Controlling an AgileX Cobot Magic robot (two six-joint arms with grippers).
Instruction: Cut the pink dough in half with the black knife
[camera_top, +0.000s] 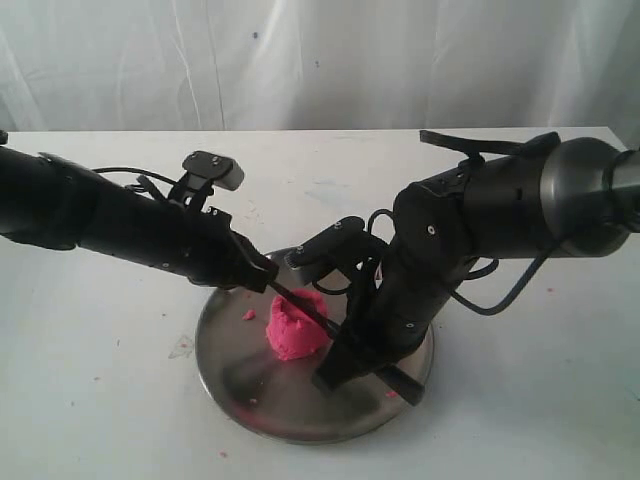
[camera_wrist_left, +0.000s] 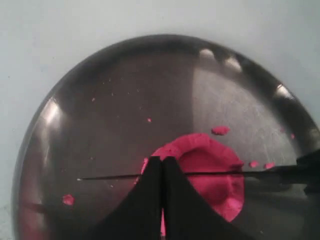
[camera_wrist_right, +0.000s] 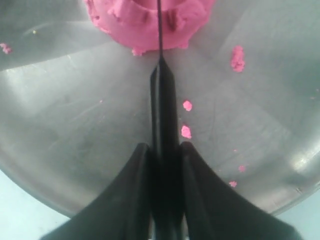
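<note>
The pink dough (camera_top: 293, 332) sits as one rough lump near the middle of the steel plate (camera_top: 228, 368). The black knife (camera_top: 302, 305) lies across its top, its thin blade (camera_wrist_left: 210, 173) spanning the dough (camera_wrist_left: 212, 150) with the point over bare plate (camera_wrist_left: 100, 100). My right gripper (camera_top: 345, 355) is shut on the knife's handle (camera_wrist_right: 163, 110), and the blade runs forward into the dough (camera_wrist_right: 140, 22). My left gripper (camera_top: 267, 283) is shut, and its fingertips (camera_wrist_left: 162, 161) sit on top of the blade near the dough's edge.
Small pink crumbs (camera_wrist_right: 237, 57) (camera_top: 248, 314) are scattered on the plate (camera_wrist_right: 75, 125), and one lies left of the dough. The plate stands on a white table (camera_top: 100, 400) with a white curtain behind. Both arms crowd over the plate.
</note>
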